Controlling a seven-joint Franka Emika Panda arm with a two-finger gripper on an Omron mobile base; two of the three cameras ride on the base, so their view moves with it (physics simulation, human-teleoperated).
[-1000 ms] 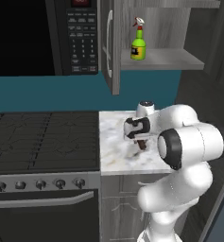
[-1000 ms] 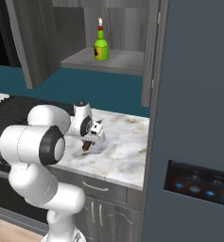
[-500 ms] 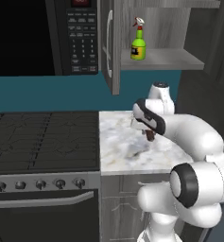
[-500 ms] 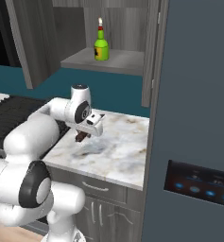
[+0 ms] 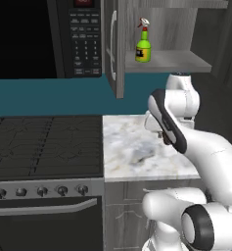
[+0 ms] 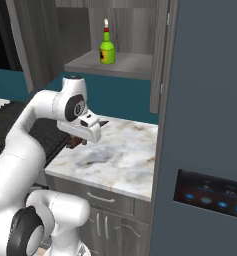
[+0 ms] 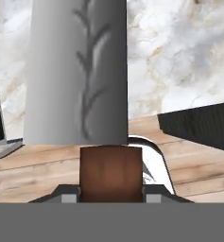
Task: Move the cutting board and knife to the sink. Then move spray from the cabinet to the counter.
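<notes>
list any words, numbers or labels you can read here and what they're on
Nothing can be read for certain.
Microwave keypad: rows of pale button marks, too small and blurred to read.
Microwave display at the top: a red glow, no clear digits.
Spray bottle on the cabinet shelf: yellow label with a dark patch, print too small to read.
Fridge panel: glowing blue icons, no legible text.
Stove knobs: no visible markings.

Knife (image 7: 78, 71): broad grey steel blade, short reddish-brown handle toward 6 o'clock in the hand view, clamped in the claw (image 7: 111, 194) above the surface (image 5: 132, 147). Spray (image 5: 143, 45): green bottle, red-and-white nozzle, upright on the shelf of the open cabinet (image 5: 171, 59), at 12 o'clock from the marble-patterned surface.
</notes>
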